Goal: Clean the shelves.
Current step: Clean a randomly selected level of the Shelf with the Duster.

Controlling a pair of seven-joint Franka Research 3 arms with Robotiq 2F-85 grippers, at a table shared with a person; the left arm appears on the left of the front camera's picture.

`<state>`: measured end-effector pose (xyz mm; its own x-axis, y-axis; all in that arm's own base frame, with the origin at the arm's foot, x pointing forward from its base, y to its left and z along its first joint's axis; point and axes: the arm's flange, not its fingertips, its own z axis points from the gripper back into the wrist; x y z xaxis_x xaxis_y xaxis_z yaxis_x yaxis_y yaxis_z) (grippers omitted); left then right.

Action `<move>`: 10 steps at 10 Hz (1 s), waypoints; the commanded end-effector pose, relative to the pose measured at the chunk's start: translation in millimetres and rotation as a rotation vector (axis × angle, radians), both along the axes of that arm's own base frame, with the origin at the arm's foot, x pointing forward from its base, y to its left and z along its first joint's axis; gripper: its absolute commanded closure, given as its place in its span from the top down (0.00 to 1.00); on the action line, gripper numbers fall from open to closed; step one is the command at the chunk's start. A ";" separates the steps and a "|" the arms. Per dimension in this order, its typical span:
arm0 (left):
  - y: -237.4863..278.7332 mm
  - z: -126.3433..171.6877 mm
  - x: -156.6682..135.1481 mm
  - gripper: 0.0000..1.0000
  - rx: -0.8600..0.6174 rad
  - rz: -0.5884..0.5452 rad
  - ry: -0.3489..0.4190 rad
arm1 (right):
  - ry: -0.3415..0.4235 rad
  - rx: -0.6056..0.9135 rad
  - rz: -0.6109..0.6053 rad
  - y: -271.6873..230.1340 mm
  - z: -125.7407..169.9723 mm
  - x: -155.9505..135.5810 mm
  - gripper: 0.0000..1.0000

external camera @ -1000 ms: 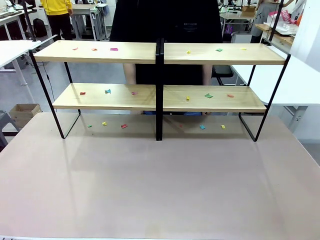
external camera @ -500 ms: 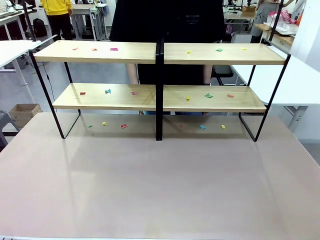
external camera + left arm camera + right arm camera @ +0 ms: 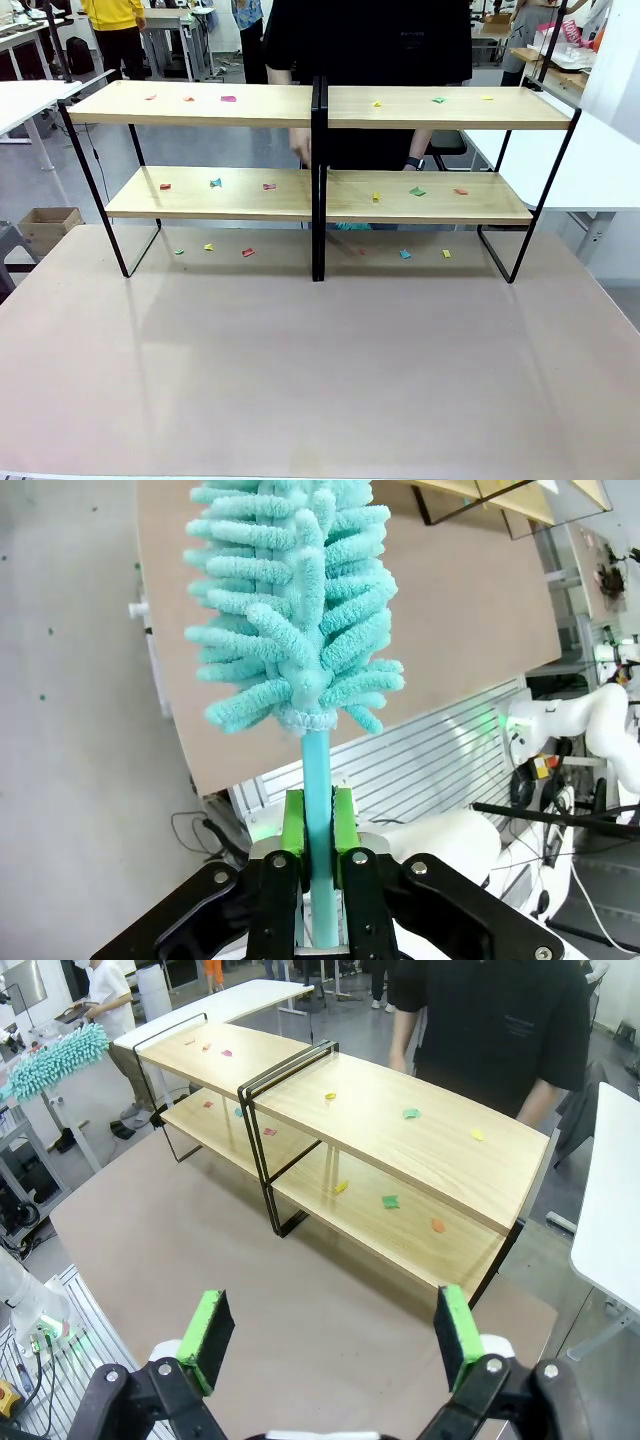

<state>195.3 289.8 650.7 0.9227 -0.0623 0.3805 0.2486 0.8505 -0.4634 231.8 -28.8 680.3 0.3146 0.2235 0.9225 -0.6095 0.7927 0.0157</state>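
Note:
The shelves [image 3: 260, 108] stand across the far half of the table, two light-wood tiers on a black frame, joined at the centre post. Small coloured paper scraps [image 3: 229, 99] lie on both tiers and on the table beneath. My left gripper [image 3: 318, 825] is shut on the teal handle of a fluffy teal duster [image 3: 290, 610], held off the table's side above the floor. The right wrist view shows the duster [image 3: 55, 1060] at the far left, beyond the shelves [image 3: 400, 1140]. My right gripper [image 3: 330, 1338] hangs open high above the table, nothing between its green pads [image 3: 207, 1338].
A person in a black shirt [image 3: 370, 40] stands close behind the shelves, one hand [image 3: 300, 145] near the centre post. The brown table [image 3: 300, 380] is bare in front. White tables [image 3: 600, 170] flank it, and a cardboard box [image 3: 50, 225] sits on the floor at left.
The person behind the shelves has shifted to the right, and a hand and forearms now show near the centre post. The shelves and scraps have not moved.

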 end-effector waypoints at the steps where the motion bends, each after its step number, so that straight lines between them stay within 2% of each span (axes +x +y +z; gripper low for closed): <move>1: -0.3 0.8 1.0 0.00 -0.020 0.015 -0.014 | -0.001 0.001 0.001 0.8 0.1 0.3 1.00; 4: -0.3 0.8 1.0 0.00 -0.020 0.015 -0.014 | -0.001 0.001 0.001 0.8 0.1 0.3 1.00; 5: -0.2 -0.1 0.4 0.13 -0.001 0.000 0.001 | -0.001 0.001 0.001 0.8 0.1 0.3 1.00; 7: -48.8 47.1 26.3 0.13 -0.073 0.048 -0.074 | -0.001 0.001 0.001 0.8 0.1 0.3 1.00; 8: -75.3 78.5 35.0 0.13 -0.046 0.018 -0.137 | -0.001 0.001 0.001 0.8 0.1 0.3 1.00; 9: -104.4 108.6 46.2 0.13 -0.027 -0.048 -0.170 | -0.001 0.001 0.001 0.8 0.1 0.3 1.00; 10: -144.2 135.2 62.6 0.13 0.043 -0.063 -0.194 | -0.001 0.001 0.001 0.8 0.1 0.3 1.00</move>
